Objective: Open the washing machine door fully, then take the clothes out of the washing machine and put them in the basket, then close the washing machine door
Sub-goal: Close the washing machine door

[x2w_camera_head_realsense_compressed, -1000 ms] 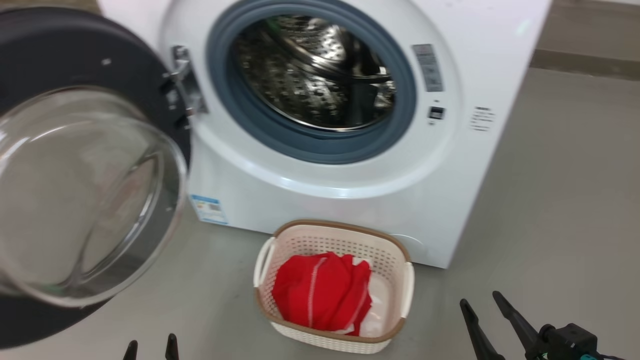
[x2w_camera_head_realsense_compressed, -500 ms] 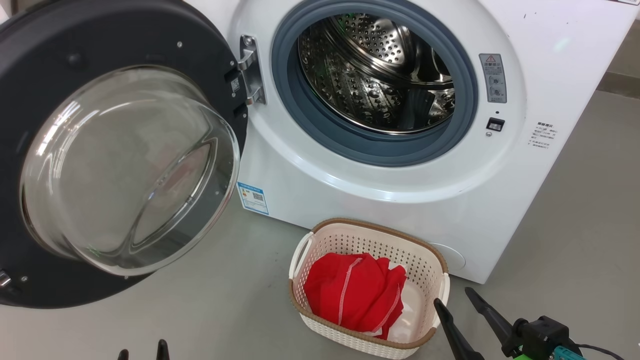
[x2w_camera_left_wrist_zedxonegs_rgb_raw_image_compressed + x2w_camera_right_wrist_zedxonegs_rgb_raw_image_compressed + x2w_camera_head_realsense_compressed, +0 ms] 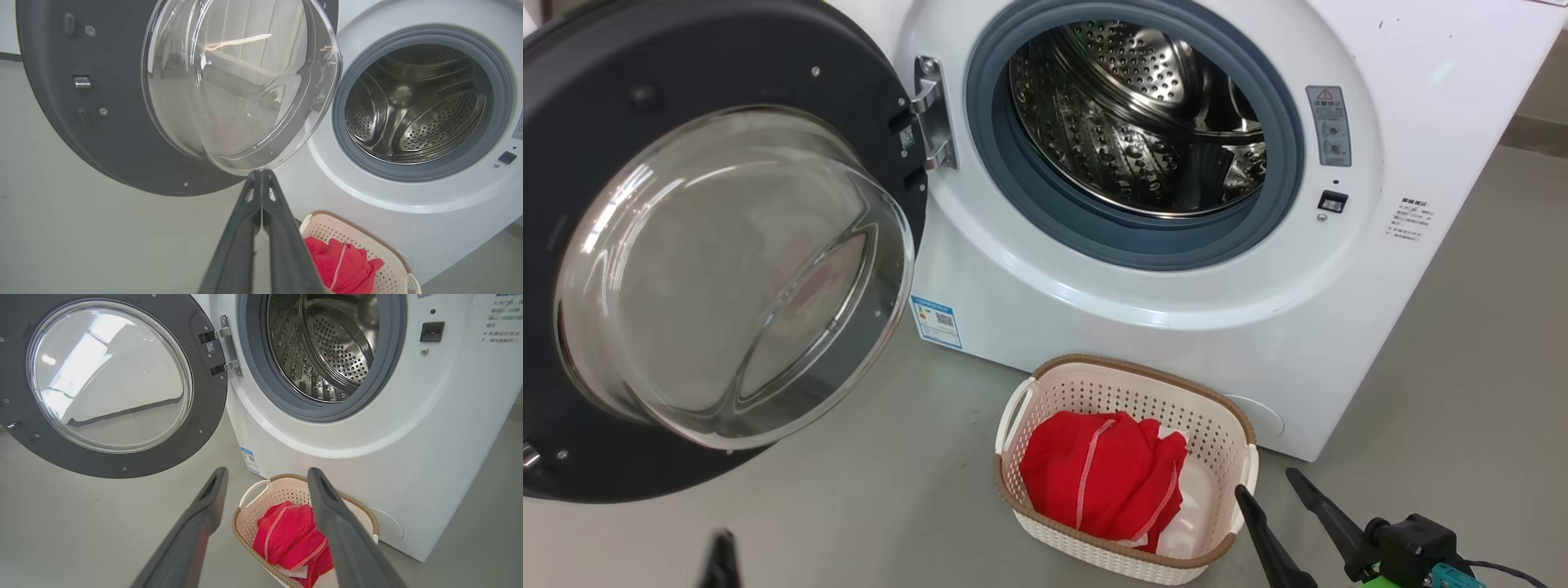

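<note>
Seemingly beside basket (image 3: 1127, 364), right end effector (image 3: 1265, 480) spread; left end effector (image 3: 261, 173) closed; both empty.

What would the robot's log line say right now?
washing machine door: wide open | drum: looks empty | clothes: in basket | left end effector: shut, empty | right end effector: open, empty | todo: close door
</note>
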